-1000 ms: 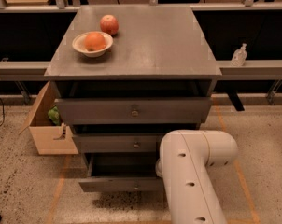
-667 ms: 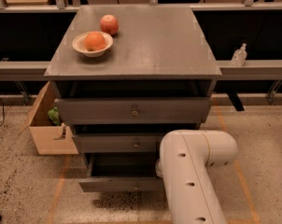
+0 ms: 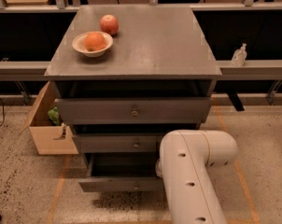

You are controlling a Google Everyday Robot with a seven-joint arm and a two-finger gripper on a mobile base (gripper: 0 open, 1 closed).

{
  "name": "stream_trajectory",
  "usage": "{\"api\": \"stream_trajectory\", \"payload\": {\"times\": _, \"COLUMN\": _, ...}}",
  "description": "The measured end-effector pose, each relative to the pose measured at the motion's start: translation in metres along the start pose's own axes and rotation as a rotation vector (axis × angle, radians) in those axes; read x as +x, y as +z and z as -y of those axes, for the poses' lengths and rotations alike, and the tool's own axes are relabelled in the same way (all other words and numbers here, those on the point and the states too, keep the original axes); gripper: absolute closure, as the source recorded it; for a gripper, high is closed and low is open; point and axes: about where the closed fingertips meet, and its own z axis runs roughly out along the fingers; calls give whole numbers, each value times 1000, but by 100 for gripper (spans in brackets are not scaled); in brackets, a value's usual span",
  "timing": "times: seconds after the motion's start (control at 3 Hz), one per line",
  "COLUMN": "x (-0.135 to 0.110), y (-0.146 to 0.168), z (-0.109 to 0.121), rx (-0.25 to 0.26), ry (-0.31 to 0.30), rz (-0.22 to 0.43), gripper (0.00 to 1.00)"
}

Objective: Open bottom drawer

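Gripper hidden behind arm (image 3: 192, 171), grip state can't tell. Bottom drawer (image 3: 117, 185) pulled out, just L of arm.

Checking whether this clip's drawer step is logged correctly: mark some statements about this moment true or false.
1. The bottom drawer is pulled out, its dark inside showing. True.
2. The bowl holds two fruits. False: it holds one orange fruit; the apple lies beside it on the cabinet.
3. The gripper is in plain sight at the top drawer's knob. False: it is hidden behind the white arm, low beside the bottom drawer's right end.
4. A cardboard box stands on the floor at the cabinet's side. True.
5. A small bottle stands on the cabinet top. False: it stands on the ledge beside the cabinet.
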Motion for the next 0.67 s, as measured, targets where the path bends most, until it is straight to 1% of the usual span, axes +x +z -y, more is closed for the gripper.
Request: {"api": "stream_trajectory", "payload": {"times": 0.67, "x": 0, "y": 0, "z": 0, "rx": 0, "ry": 0, "rz": 0, "gripper": 100}}
